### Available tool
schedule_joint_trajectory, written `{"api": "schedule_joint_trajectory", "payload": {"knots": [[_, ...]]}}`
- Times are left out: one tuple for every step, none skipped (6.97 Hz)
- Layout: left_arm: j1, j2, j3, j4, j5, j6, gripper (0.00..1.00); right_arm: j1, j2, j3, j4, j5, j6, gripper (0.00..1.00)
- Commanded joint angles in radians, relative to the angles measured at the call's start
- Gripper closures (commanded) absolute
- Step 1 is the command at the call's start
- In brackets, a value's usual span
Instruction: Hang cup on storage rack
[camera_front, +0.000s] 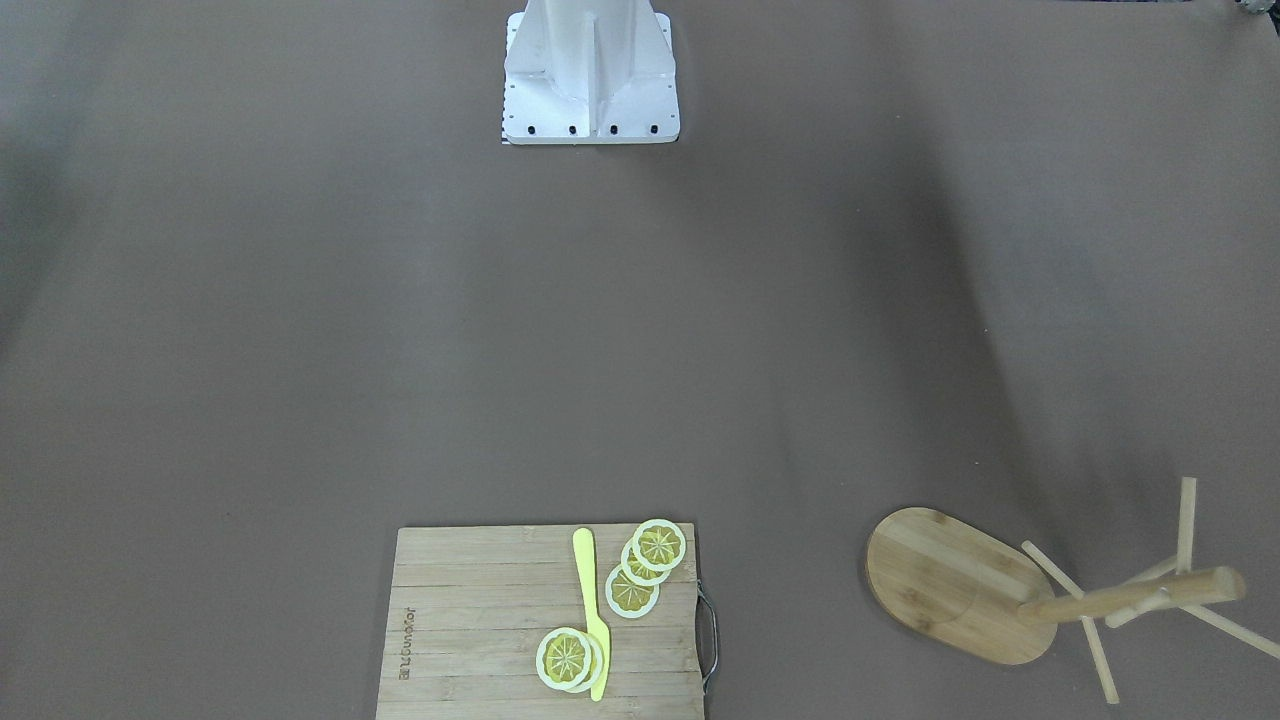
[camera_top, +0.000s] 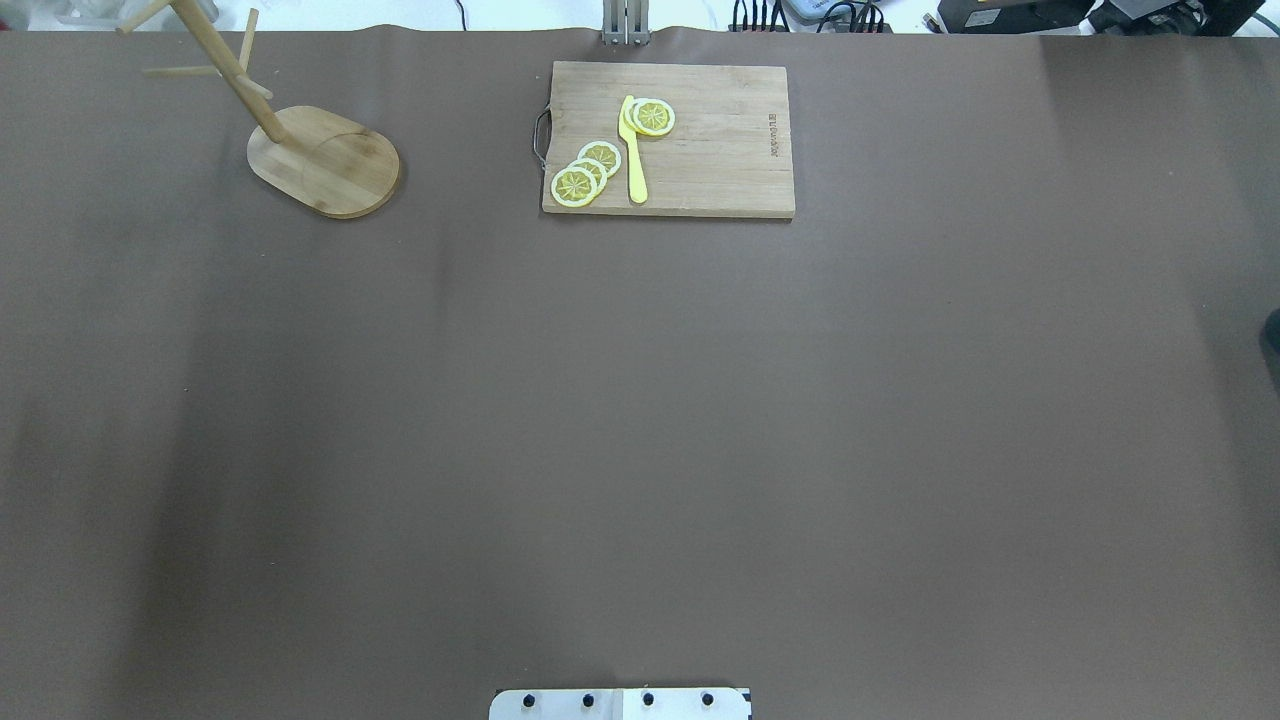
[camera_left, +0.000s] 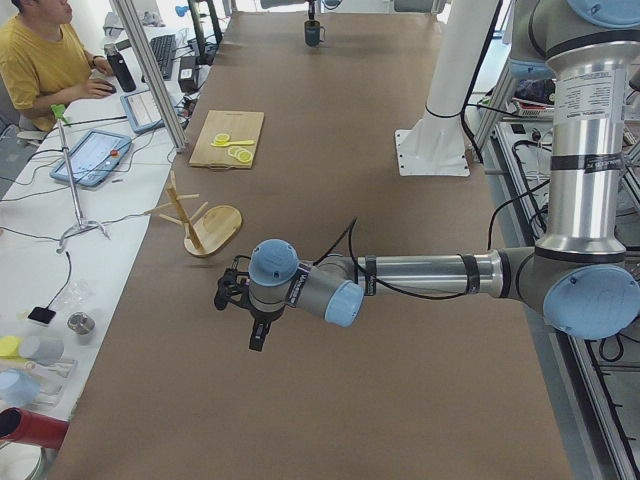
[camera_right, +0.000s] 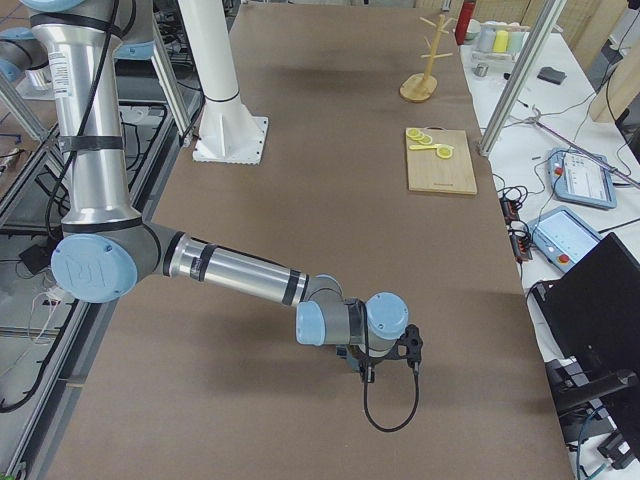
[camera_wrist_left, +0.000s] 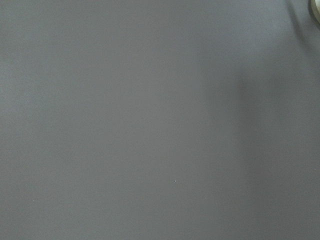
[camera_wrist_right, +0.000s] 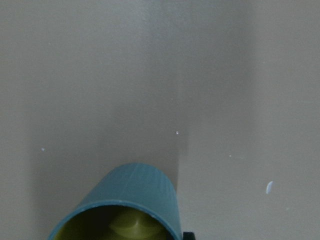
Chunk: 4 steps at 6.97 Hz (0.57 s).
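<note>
At the right end of the table: we find the cup (camera_left: 313, 34) apparently upright, mouth up, at the right gripper (camera_right: 410, 345). The right wrist view looks down into its yellow interior.
Storage rack: the storage rack (camera_top: 325, 160) stands upright at the far left, well apart from the cup, with every peg bare. We judge the upward-slanting pegs are there so that a handle can slide on and stay.
Right gripper: it is at the cup, which we judge to be for the pick-up. Its fingers show in no close view, so we cannot tell how far it is open or whether it touches the cup.
Left gripper: the left gripper (camera_left: 225, 297) hangs well above bare table on the rack's side. We see nothing in it, and we cannot tell its opening.
Cutting board: the cutting board (camera_top: 700, 160) lies far centre and carries lemon slices (camera_top: 585, 175) and a yellow knife (camera_top: 633, 160). It has no part in the task.
Progress: the cup is not yet hung.
</note>
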Motion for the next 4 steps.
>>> {"api": "schedule_joint_trajectory", "payload": {"knots": [[0.0,0.0,0.0,0.0,-0.001,-0.001,0.02,-0.067,0.04,0.125,-0.014,0.049,0.24,1.0],[0.0,0.0,0.0,0.0,-0.001,-0.001,0.02,-0.145,0.063,0.217,-0.014,0.051,0.44,1.0],[0.0,0.0,-0.002,0.0,-0.003,-0.001,0.02,-0.227,0.071,0.308,-0.012,0.048,0.618,1.0],[0.0,-0.005,-0.002,-0.001,-0.003,-0.015,0.02,-0.285,0.087,0.391,-0.014,0.046,0.777,1.0]]}}
